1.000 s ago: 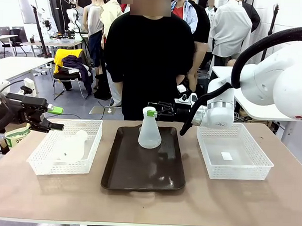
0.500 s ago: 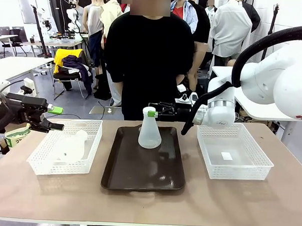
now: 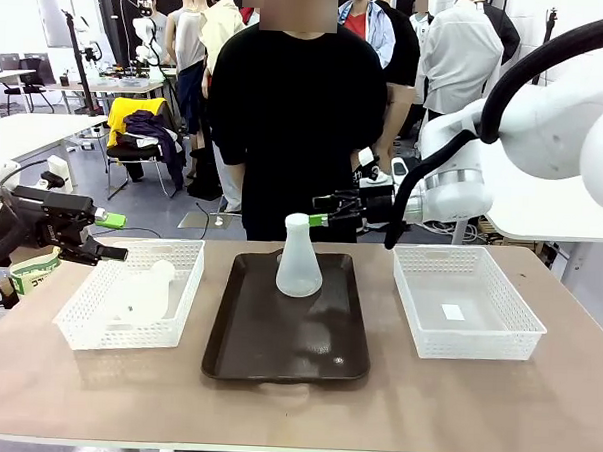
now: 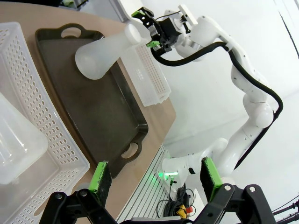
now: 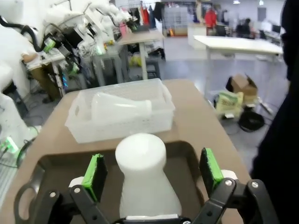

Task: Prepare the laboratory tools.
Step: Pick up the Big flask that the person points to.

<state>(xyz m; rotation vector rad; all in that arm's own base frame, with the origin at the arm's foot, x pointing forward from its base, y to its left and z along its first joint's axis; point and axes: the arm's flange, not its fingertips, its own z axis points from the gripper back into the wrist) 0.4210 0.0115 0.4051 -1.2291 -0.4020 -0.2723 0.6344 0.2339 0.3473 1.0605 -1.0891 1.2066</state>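
Note:
One frosted conical flask stands upright at the back of the dark tray. My right gripper hovers just right of its neck, open and apart from it. In the right wrist view the flask rises between the spread green pads of that gripper. A second flask lies on its side in the left basket. My left gripper hangs open and empty over that basket's far left corner. In the left wrist view the gripper looks across the basket at the tray flask.
An empty white mesh basket sits right of the tray. A person in black stands at the far edge behind the tray. The tray's front half is bare, and the table's front strip is open wood.
My right gripper has drawn back to the right and slightly up from the flask's neck, and the right arm has risen. The flask stays standing. The left arm has not moved.

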